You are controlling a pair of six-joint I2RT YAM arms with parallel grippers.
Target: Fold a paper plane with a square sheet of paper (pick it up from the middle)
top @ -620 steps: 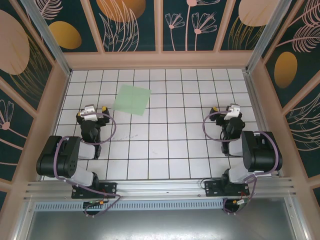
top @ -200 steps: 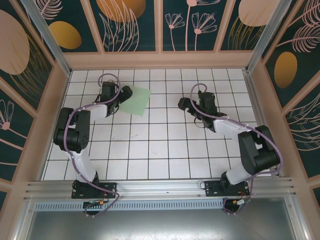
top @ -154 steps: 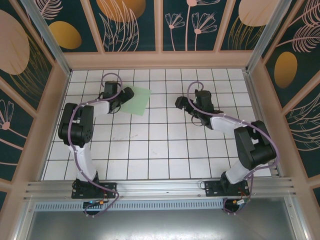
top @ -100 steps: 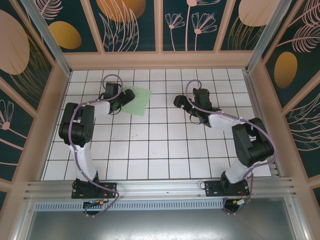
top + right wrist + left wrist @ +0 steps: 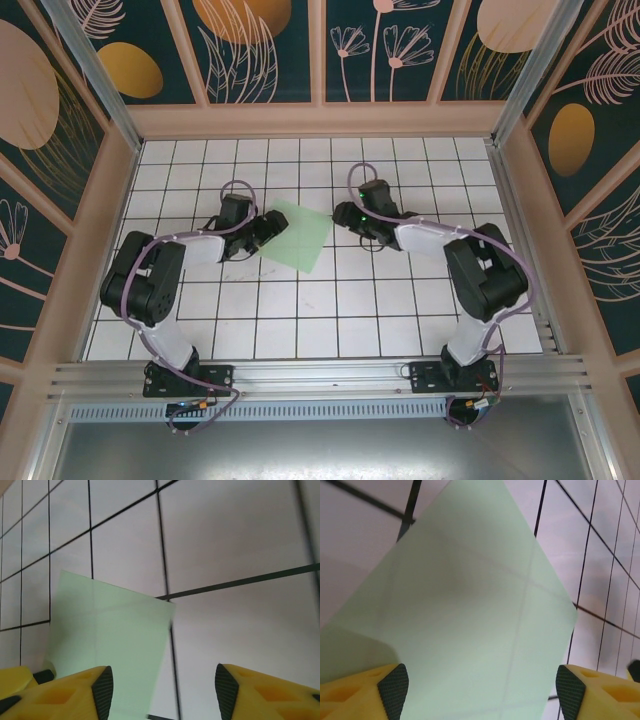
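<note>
We find the left claw [image 5: 480,685] spread wide astride the green paper [image 5: 297,235], which lies flat on the table [image 5: 300,300]; the right claw [image 5: 164,690] stands spread at its right corner

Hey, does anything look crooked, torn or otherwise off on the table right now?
Only the square sheet of paper: it looks flat but is turned askew to the grid lines of the table, corners pointing diagonally. No tear or crumple shows. The left hand is at its left edge, the right hand near its right corner, both open.
</note>
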